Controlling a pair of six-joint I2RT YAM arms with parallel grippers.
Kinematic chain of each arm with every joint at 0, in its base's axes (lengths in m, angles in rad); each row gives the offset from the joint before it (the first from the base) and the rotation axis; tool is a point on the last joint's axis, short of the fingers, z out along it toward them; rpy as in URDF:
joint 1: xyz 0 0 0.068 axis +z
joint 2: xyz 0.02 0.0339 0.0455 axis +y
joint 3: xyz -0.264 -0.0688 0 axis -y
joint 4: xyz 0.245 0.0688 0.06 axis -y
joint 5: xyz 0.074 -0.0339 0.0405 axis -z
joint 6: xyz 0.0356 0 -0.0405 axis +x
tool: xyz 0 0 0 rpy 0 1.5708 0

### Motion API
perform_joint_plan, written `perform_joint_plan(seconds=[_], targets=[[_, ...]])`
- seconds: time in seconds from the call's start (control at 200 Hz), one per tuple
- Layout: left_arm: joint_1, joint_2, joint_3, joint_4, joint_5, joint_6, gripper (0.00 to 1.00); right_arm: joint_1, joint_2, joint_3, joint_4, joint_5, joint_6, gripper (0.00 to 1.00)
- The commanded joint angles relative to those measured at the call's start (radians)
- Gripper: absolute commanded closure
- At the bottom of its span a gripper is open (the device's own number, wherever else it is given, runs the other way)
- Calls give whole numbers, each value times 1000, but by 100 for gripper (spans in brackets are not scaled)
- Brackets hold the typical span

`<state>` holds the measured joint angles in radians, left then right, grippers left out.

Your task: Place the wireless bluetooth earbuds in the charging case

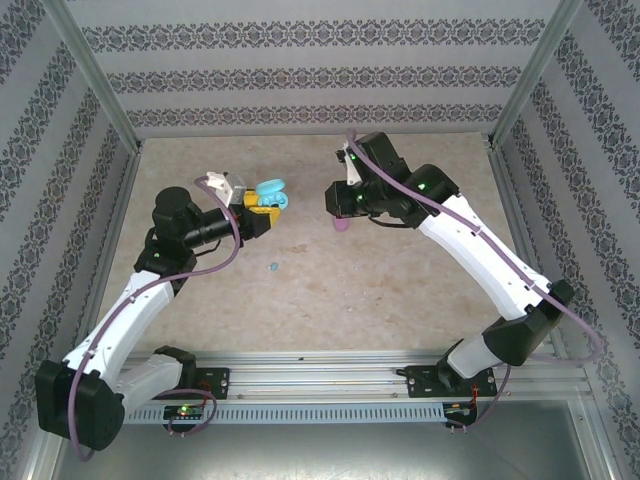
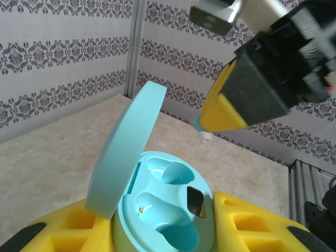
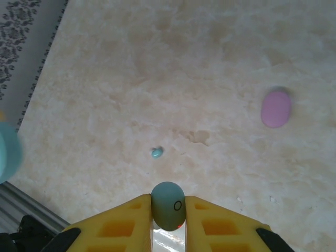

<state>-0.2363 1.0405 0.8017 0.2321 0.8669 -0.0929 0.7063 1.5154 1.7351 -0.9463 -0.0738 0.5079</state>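
Note:
My left gripper [image 1: 258,212] [image 2: 164,231] is shut on the light-blue charging case [image 1: 270,192] [image 2: 168,210]. The case's lid [image 2: 123,152] stands open, and both of its cavities are empty. My right gripper [image 1: 344,200] [image 3: 169,210] is shut on a light-blue earbud [image 3: 168,206]. In the left wrist view that earbud [image 2: 198,125] pokes out of a yellow right finger [image 2: 223,107], above and beyond the open case and apart from it. A second light-blue earbud [image 1: 273,267] [image 3: 157,153] lies loose on the table.
A pink oval case [image 1: 341,226] [image 3: 276,109] lies on the beige table [image 1: 400,290] beneath the right gripper. Patterned walls and metal frame posts [image 1: 95,75] close in the back and sides. The arms' base rail [image 1: 320,375] runs along the near edge.

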Motion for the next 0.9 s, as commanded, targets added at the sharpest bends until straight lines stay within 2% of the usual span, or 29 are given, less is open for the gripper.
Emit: perform_joint_plan(seconds=[0.0,0.17,0.44,0.894], targets=[[-12,6,-12,130,29,10,80,58,3,82,-33,74,-14,81],[-16,8,-12,117,27,16,80,119,64,192,-39,54,-21,81],[-24,9,-17,99,20,27,81,154,178,331,-49,5,-37,81],[-30,4,-11,67,17,38,81,186,270,419,-55,-33,-33,81]])
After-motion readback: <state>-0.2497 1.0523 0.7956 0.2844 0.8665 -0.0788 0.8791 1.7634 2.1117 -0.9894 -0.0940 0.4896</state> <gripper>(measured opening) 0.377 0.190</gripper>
